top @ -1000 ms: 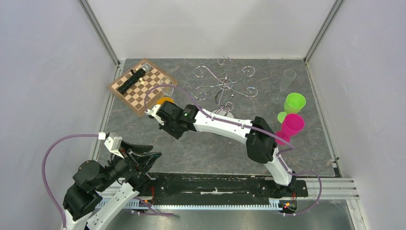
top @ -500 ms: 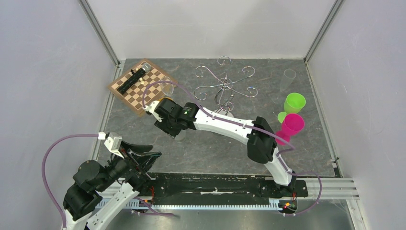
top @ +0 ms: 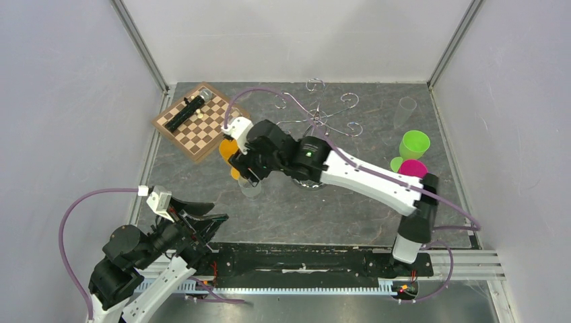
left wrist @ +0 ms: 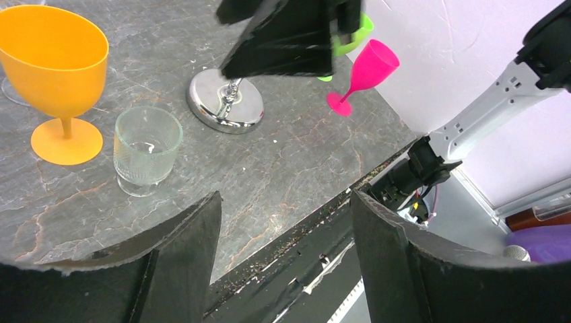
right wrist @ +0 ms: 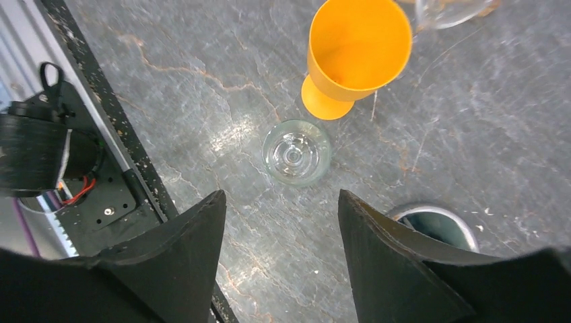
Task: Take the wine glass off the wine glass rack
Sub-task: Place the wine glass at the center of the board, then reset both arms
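The chrome wine glass rack (top: pixel 316 116) stands mid-table, its round base (left wrist: pixel 225 101) partly under my right arm; I see no glass on its scroll arms. An orange wine glass (top: pixel 229 148) (right wrist: pixel 357 47) stands upright left of the base. Next to it a short clear glass (top: pixel 250 189) (right wrist: pixel 296 152) stands on the table. My right gripper (right wrist: pixel 281 198) is rising open, well above it, holding nothing. My left gripper (left wrist: pixel 286 198) is open and empty over the near table edge, low at the left (top: pixel 209 219).
A pink wine glass (top: pixel 412 168) and a green one (top: pixel 413 144) stand at the right edge. A chessboard (top: pixel 198 121) with a black object (top: pixel 186 112) lies at the back left, another clear glass (right wrist: pixel 448 10) beside it. A clear tumbler (top: pixel 407 104) stands back right.
My right gripper has opened and risen off the short clear glass, which stays standing on the table. The right arm has swung upward. The left arm has kept its place.
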### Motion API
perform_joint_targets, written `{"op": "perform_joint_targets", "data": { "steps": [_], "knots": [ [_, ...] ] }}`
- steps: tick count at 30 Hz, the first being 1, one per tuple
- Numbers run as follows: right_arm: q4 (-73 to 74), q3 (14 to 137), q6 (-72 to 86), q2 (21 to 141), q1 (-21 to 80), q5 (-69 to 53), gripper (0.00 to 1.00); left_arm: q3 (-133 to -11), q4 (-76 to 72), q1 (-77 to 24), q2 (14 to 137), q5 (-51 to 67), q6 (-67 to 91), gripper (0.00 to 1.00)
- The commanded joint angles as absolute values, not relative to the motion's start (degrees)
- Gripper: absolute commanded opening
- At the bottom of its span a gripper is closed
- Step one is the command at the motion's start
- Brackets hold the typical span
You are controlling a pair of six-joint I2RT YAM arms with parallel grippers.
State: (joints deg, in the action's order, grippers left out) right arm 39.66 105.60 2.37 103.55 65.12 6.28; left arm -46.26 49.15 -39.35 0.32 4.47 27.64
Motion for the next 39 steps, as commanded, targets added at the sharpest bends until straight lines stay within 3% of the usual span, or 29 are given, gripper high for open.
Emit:
{"op": "perform_joint_targets", "data": {
  "steps": [1, 7, 9, 39],
  "knots": [
    [36.5, 100.8, 2.8, 96.1, 65.8, 7.4, 0.68, -47.2, 47.4, -39.3, -1.9, 3.0, 29.1, 0.77],
    [36.1, 97.7, 1.8, 90.9, 67.4, 2.7, 0.81, -48.7, 47.8, -39.3, -0.5, 1.5, 28.8, 0.77],
    [36.9, 97.9, 1.4, 90.3, 68.3, 1.0, 0.98, -49.4, 47.6, -39.3, -0.3, 1.3, 28.9, 0.77],
    [39.3, 77.7, 14.1, 57.4, 69.7, 9.1, 0.98, -60.3, 42.8, -39.3, 22.4, 9.4, 28.3, 0.77]
  ]
}}
